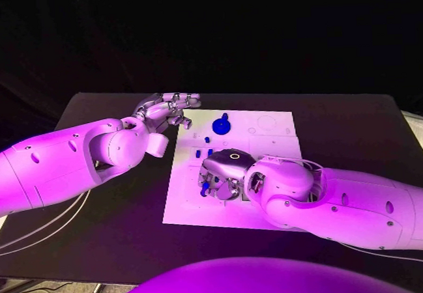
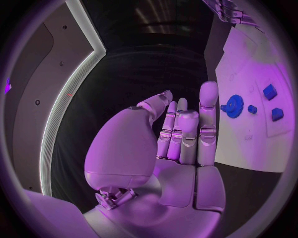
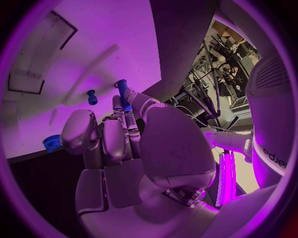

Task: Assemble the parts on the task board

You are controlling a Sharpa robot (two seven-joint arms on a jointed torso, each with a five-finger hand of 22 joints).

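The white task board lies in the middle of the black table. A blue gear sits near its far edge, with small blue parts just in front of it. My right hand hovers low over the board's left half and pinches a blue peg between thumb and fingertips. Another blue peg stands in the board beyond it. My left hand floats beside the board's far left corner, fingers stretched out, holding nothing. The left wrist view shows the gear and two blue blocks on the board.
Bare black table surrounds the board on all sides. Shallow recesses mark the board's far right part. Blue pieces lie under my right hand's fingers.
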